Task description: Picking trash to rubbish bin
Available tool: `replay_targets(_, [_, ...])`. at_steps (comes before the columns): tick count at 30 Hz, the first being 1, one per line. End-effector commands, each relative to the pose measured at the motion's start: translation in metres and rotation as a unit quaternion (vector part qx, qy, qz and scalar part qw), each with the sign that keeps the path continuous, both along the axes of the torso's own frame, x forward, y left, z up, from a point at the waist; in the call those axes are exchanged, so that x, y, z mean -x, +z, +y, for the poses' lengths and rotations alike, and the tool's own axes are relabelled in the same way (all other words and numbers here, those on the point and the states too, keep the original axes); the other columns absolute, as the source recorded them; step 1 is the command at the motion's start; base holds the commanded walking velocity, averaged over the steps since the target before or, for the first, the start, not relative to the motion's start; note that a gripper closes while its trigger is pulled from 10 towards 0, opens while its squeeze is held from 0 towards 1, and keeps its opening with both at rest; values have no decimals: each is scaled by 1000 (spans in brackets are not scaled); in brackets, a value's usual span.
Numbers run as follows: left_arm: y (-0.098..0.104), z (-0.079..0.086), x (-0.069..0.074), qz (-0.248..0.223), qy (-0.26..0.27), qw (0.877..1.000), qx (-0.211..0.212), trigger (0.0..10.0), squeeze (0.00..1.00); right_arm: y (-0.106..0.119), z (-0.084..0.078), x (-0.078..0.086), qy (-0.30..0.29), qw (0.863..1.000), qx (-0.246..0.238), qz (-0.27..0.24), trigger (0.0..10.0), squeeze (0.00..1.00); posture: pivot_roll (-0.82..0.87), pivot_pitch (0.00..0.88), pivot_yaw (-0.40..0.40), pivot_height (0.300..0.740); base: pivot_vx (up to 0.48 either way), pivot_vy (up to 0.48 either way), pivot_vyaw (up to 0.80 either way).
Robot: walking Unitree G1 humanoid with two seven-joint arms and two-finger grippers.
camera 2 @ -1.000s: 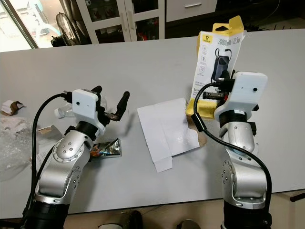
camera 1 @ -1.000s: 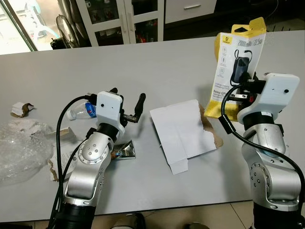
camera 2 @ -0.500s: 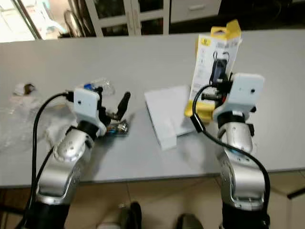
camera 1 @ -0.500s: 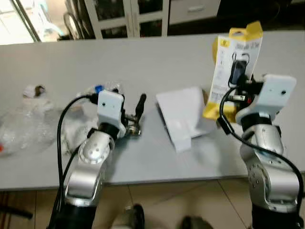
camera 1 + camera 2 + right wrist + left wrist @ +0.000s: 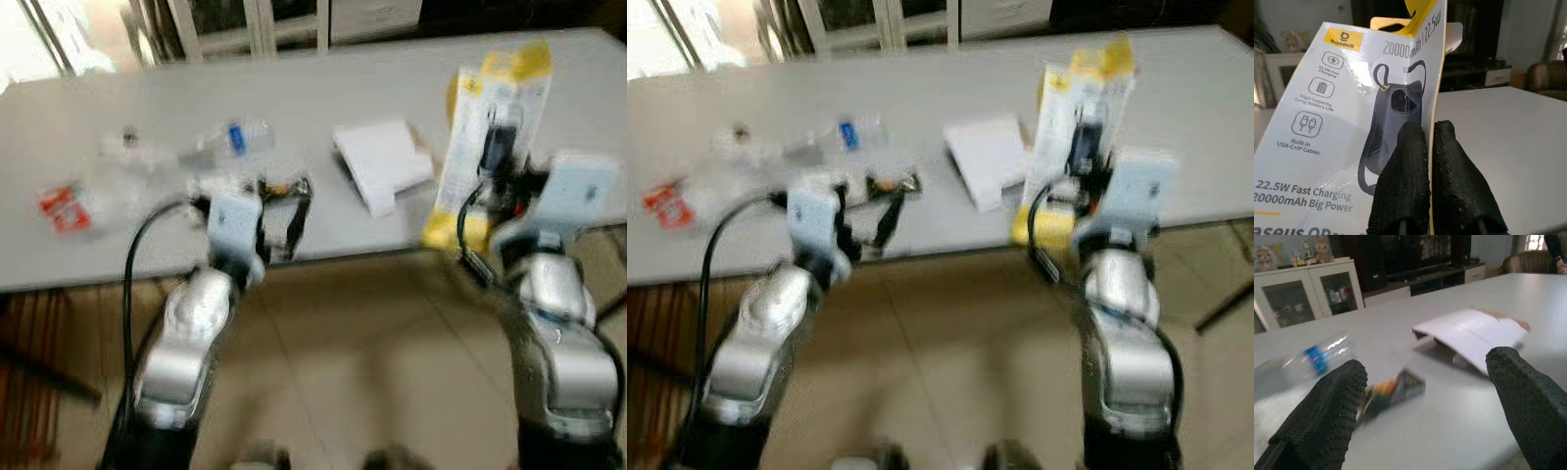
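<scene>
Up front, the right gripper (image 5: 1425,147) has its two black fingers pressed tight on a yellow-and-white power bank package (image 5: 490,127), one finger on each face of the card, holding it upright with the yellow hanger tab on top. The right arm is bent at the elbow and raised, so the package stands in front of the table's near edge, above the tiled floor (image 5: 372,372). The left gripper (image 5: 1425,396) is spread wide with nothing between its fingers; that arm is also bent upward, its fingers pointing toward the grey table (image 5: 392,69) at about the near edge. Along the left wrist view, between the spread fingers, lies one small crumpled foil wrapper (image 5: 1393,391), blurred, with one clear plastic bottle (image 5: 1315,357) with a blue label beyond it and one folded white paper box (image 5: 1474,333) off to the side. On the head views, all blurred, the table carries that same one bottle (image 5: 235,139), one wrapper (image 5: 284,186) and one white box (image 5: 384,162), plus a heap of clear plastic film (image 5: 127,181) toward the robot's left and one red-and-white scrap (image 5: 59,206) at the far left. White cabinets with glass doors (image 5: 1303,289) stand behind the table.
</scene>
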State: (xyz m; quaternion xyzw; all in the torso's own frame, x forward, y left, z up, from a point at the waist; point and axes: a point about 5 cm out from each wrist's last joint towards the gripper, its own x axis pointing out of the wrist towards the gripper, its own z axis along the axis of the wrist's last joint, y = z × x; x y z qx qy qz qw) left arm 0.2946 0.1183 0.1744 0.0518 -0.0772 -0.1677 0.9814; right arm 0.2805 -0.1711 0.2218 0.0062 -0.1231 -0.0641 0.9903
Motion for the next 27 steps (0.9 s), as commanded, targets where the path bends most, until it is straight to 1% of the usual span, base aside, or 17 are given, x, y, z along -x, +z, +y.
replay_targets(1, [2, 1, 1, -4, 1, 1000, 2, 10000, 0, 4, 0, 1, -2, 1000, 3, -7, 0, 0, -71, 102, 63, 740, 0, 0, 0])
replay_targets(6, [2, 0, 1, -2, 1, 1000, -1, 10000, 0, 3, 0, -1, -2, 1000, 1, -6, 0, 0, -68, 100, 64, 740, 0, 0, 0])
replay_targets(15, [1, -1, -2, 0, -3, 1000, -4, 10000, 0, 1, 2, -3, 3, 1000, -1, -4, 0, 0, -61, 94, 63, 740, -319, 0, 0])
replay_targets(27, [-2, -2, -1, 4, -4, 1000, -5, 10000, 0, 0, 3, -5, 6, 1000, -2, -2, 0, 0, -57, 93, 61, 740, -348, 0, 0])
